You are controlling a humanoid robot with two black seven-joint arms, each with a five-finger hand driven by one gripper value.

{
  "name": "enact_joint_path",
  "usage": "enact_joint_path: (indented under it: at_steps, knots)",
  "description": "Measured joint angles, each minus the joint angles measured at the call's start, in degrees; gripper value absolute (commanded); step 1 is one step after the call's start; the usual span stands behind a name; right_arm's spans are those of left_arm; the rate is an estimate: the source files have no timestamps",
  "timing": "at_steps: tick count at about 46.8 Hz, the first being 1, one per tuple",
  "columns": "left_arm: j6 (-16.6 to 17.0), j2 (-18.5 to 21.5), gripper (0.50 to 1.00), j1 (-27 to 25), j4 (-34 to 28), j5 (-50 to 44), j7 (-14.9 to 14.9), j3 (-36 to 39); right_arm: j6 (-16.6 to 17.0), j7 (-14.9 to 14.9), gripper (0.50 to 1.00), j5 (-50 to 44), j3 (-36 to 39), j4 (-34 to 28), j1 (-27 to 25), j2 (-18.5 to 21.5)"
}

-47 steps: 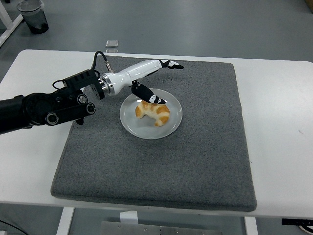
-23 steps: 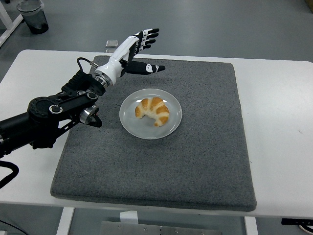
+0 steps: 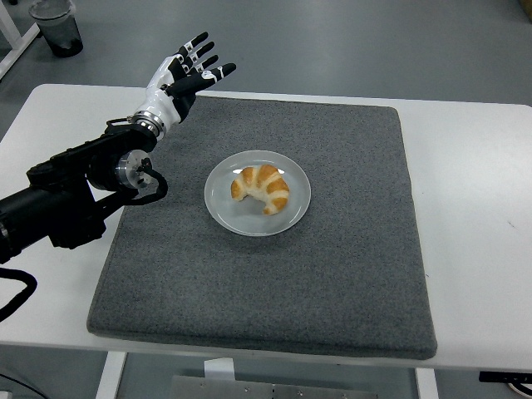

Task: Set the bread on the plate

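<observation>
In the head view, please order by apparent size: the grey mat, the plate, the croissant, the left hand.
1. grey mat
2. plate
3. left hand and croissant: too similar to rank.

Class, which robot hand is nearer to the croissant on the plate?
Left. The left robot hand hovers open, up and to the left of the croissant, beyond the plate. The right is not in view.

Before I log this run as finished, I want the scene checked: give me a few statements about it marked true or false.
1. The croissant lies on the white plate. True.
2. The left hand grips the croissant. False: its fingers are spread, holding nothing, up by the grey mat's far left corner.
3. The plate sits on the bare table. False: it sits on the mat.
4. The right arm is out of view. True.
</observation>
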Motion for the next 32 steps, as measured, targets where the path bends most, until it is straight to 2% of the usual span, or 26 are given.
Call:
enact_joint_path:
  at_steps: [11, 23, 32]
  knots:
    - [-2.53, -0.11, 0.99, 1.27, 3.01, -9.1, 2.01, -3.94, 0.0, 0.0, 0.932, 0.0, 0.0, 0.02, 0.0, 0.0]
    - [-4.68, -0.1, 0.99, 4.7, 4.54, -9.59, 2.27, -13.98, 0.0, 0.0, 0.932, 0.0, 0.0, 0.01, 0.0, 0.0]
    - [-4.94, -0.74, 0.99, 5.15, 4.58, -9.77, 2.99, -16.44, 0.0, -0.01, 0.932, 0.0, -0.02, 0.0, 0.0, 0.0]
